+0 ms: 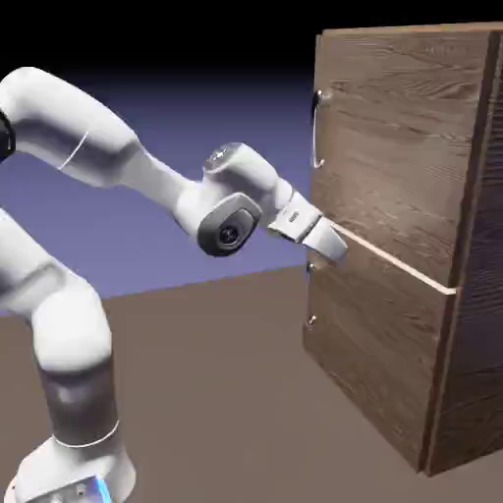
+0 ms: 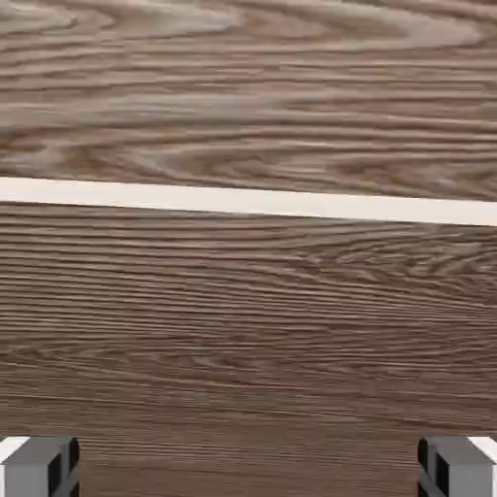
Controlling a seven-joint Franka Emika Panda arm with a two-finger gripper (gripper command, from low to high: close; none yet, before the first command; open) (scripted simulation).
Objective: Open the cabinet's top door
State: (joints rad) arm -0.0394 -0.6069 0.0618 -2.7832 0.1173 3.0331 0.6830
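The cabinet [image 1: 478,295] of dark wood grain stands at the exterior view's right. Its top door [image 1: 398,138] is shut and carries a slim silver bar handle [image 1: 316,131] near its left edge. My gripper [image 1: 334,249] sits close to the cabinet front, below the handle, at the level of the pale trim strip [image 1: 393,260] that divides the two panels. In the hand view my gripper [image 2: 248,468] is open, and its fingertips [image 2: 39,466] stand wide apart with nothing between them. Wood grain and the pale strip [image 2: 248,201] fill that view. The handle is out of sight there.
The shorter lower panel [image 1: 368,344] has a slim silver bar handle near its left edge, just under my gripper. The brown floor [image 1: 226,393] stretches between the robot base and the cabinet.
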